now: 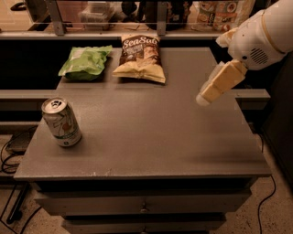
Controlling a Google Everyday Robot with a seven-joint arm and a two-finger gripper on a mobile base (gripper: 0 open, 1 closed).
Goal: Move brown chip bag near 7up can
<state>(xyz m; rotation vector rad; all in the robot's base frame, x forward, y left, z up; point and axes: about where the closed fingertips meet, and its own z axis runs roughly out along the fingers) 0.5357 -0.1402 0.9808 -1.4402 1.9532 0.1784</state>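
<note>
We see the arm (263, 34) cut off by the right edge, with its gripper (215, 87) over the table's (151, 137) right side. The far shelf items (219, 11) are cropped at the top and unreadable.

The grey surface (151, 137) carried the brown chip bag (139, 58) beside a green chip bag (84, 61) at the back. The 7up can (62, 122) stood upright front-left, and the gripper (203, 98) hung above the right side.

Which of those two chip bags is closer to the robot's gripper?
The brown chip bag with "Sea Salt" lettering. It lies right of the green chip bag, on the side where the gripper hovers over the table.
</note>
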